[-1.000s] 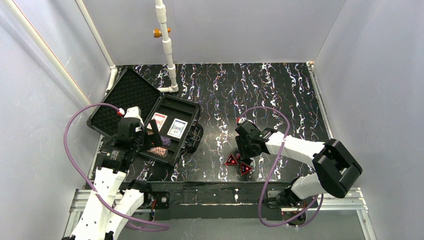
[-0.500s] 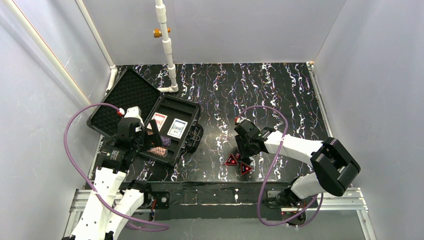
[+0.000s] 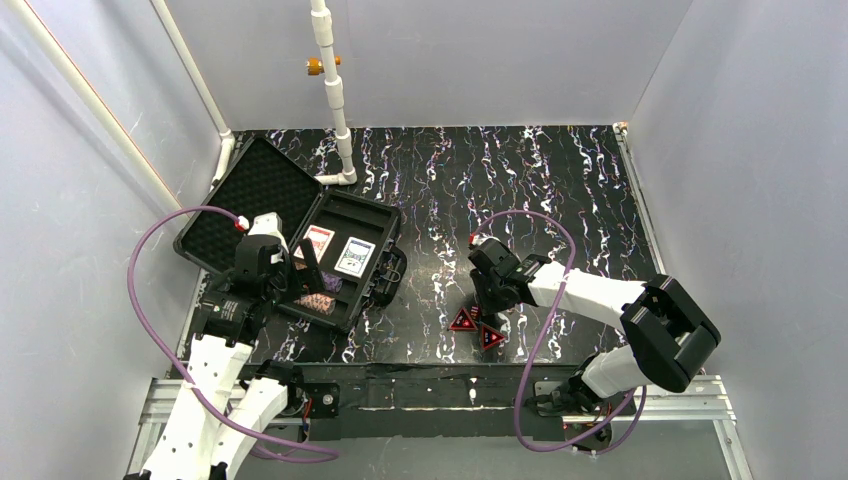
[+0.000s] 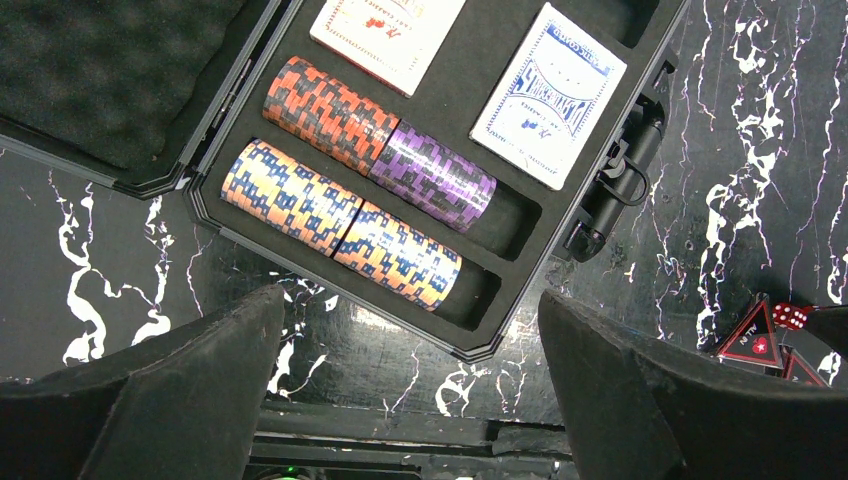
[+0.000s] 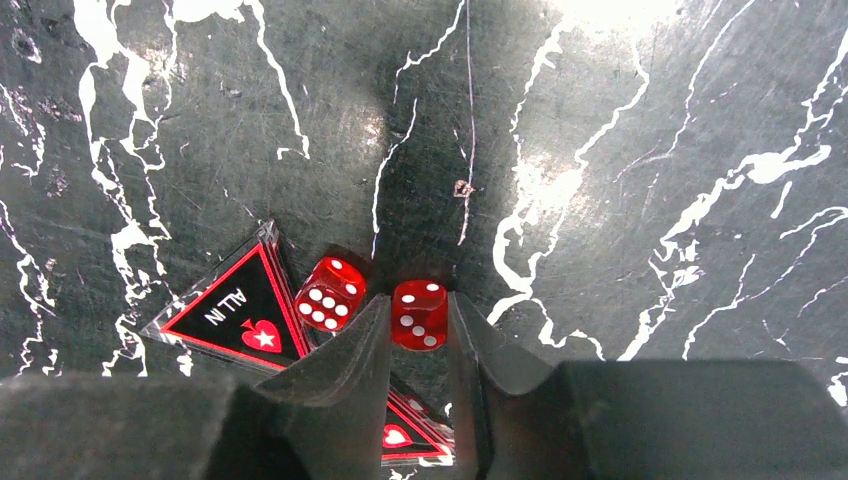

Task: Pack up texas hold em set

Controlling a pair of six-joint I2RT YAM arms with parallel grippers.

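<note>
**Black marbled table: case open, a die between the right pincer's fingers**

The black table (image 3: 560,180) with white veining sits inside pale grey walls. At centre left of the overhead view the black case (image 3: 362,204) lies open, its foam lid (image 3: 255,200) folded back toward the upper left. In its tray are a red deck (image 4: 385,30) and a blue deck (image 4: 548,95). Below them are four chip stacks on their sides: red-black (image 4: 330,100), purple (image 4: 432,175) and two orange-blue (image 4: 290,195).

The left gripper (image 4: 410,300) hangs over the case's near edge, jaws spread wide and holding nothing.

Low in the middle of the overhead view, the right gripper (image 5: 415,322) is down at the table. Its fingers (image 5: 345,345) closely flank one red die (image 5: 419,314); I cannot tell whether they pinch it. A second die (image 5: 329,293) lies just left of it, touching an "ALL IN" triangle (image 5: 235,315). Another triangle (image 5: 405,435) shows under the fingers.
</note>
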